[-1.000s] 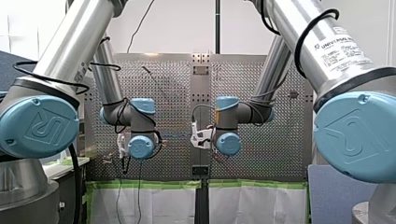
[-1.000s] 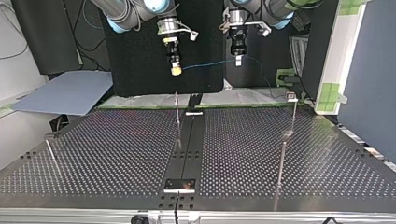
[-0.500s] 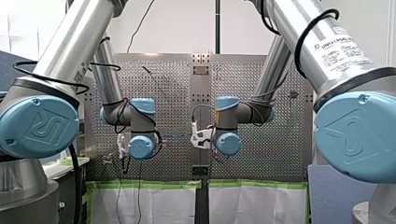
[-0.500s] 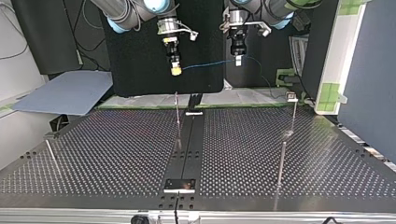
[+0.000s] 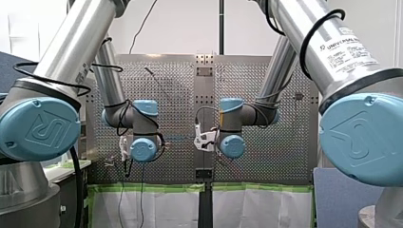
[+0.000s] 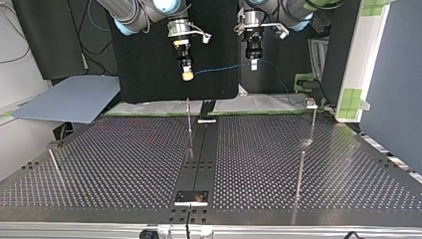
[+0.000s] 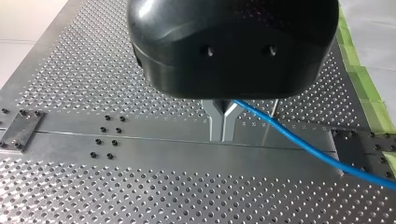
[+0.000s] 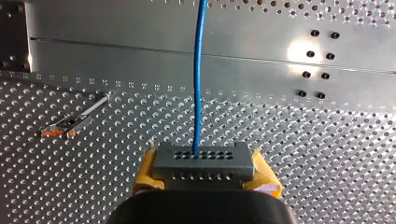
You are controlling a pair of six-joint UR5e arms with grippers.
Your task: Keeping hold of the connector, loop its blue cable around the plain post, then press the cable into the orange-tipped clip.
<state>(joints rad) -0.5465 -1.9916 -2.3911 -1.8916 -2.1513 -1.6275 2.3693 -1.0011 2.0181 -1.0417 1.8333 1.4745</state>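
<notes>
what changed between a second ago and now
Nothing visibly changed. My right gripper stays shut on the connector, my left gripper stays closed around the blue cable, and both hang above the table in the same places, with the cable strung between them as before.

Changes I log: none visible. My left gripper (image 6: 254,65), my right gripper (image 6: 187,75) with its connector (image 8: 203,161), and the blue cable (image 6: 221,68) strung between them show no drift toward any clock direction since one second ago.
</notes>
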